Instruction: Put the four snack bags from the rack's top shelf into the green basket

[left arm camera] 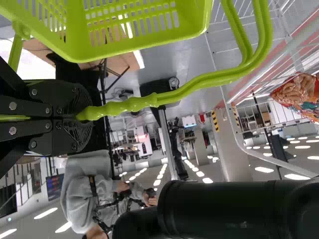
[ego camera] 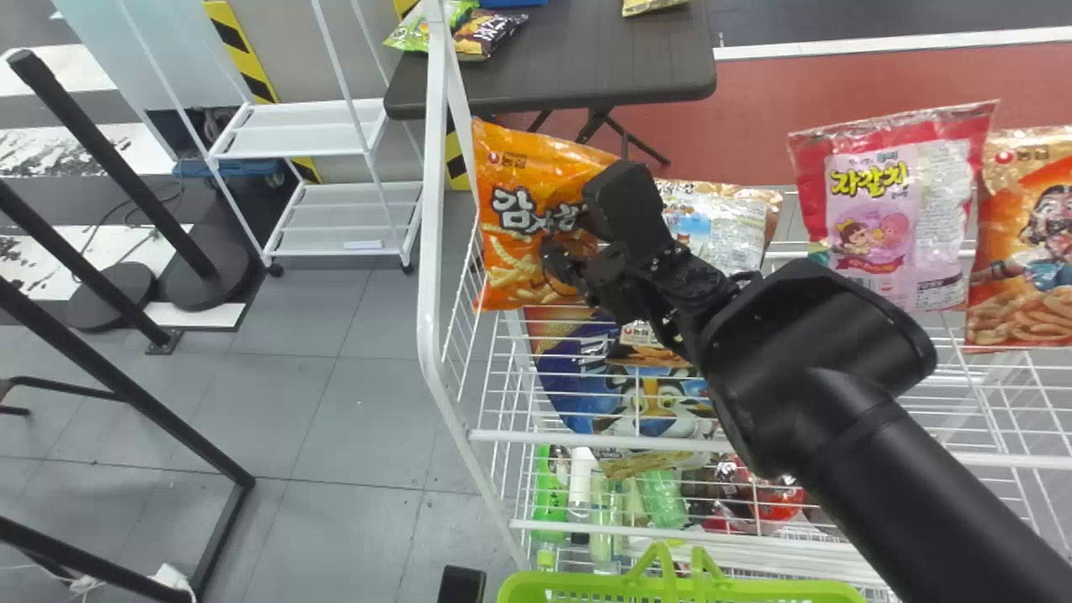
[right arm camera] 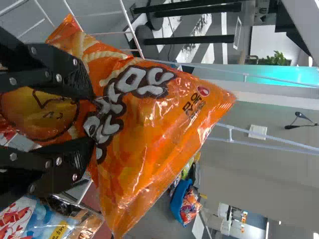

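The black right arm [ego camera: 871, 444] slants in from four o'clock; its right claw [ego camera: 574, 239], slightly parted, pinches the orange bag [ego camera: 511, 180] beside the rack's side rail [ego camera: 430, 251]. Open floor [ego camera: 335, 410] lies at eight. Left claw [ego camera: 461, 584] closes round the green basket's [ego camera: 586, 584] handle, six o'clock.

Orange bag [ego camera: 536, 184], fries pictured, plump, creased, tilted in the right pincer [ego camera: 569, 238] at the rack's [ego camera: 432, 209] left end. Pale blue-and-white bag [ego camera: 724, 230] partly behind it. Farther right, pink bag [ego camera: 867, 209], cartoon front, slightly tilted; beside it, orange ring-snack bag [ego camera: 1026, 218]. Green basket [ego camera: 754, 590], slotted sides, handles raised, near rack front.
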`<act>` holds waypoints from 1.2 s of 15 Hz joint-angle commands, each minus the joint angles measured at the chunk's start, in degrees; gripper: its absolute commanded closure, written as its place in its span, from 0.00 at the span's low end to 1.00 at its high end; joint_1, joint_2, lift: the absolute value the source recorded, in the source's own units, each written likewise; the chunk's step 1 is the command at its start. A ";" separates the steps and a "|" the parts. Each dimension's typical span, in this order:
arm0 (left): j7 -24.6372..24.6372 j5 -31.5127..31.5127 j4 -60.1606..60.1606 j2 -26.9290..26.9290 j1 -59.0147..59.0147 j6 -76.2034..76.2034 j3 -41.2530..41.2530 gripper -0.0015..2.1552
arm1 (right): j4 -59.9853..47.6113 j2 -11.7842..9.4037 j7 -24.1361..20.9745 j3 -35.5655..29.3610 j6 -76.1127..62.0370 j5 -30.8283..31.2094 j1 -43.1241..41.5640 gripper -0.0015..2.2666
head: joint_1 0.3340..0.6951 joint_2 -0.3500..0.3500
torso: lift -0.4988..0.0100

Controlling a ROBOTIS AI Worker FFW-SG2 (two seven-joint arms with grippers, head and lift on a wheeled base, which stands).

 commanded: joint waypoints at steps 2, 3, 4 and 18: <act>-0.18 0.15 0.72 0.00 -0.61 0.00 0.16 1.00 | -1.02 0.05 0.23 1.27 0.48 2.37 0.33 0.94 | 1.00 0.77 | 0.98; -0.27 0.15 0.81 0.00 -0.79 0.00 0.07 1.00 | -2.17 0.05 0.85 1.36 0.83 2.55 1.12 0.94 | 1.00 0.77 | 0.98; -0.27 0.15 0.81 0.00 -0.88 0.00 0.16 1.00 | -3.75 0.05 0.85 1.36 0.83 2.99 2.35 0.94 | 1.00 0.79 | 0.98; 0.09 0.15 0.37 -0.35 -0.88 0.00 0.16 1.00 | -46.81 0.05 -2.49 1.27 16.82 4.57 26.70 0.94 | 1.00 0.93 | 0.98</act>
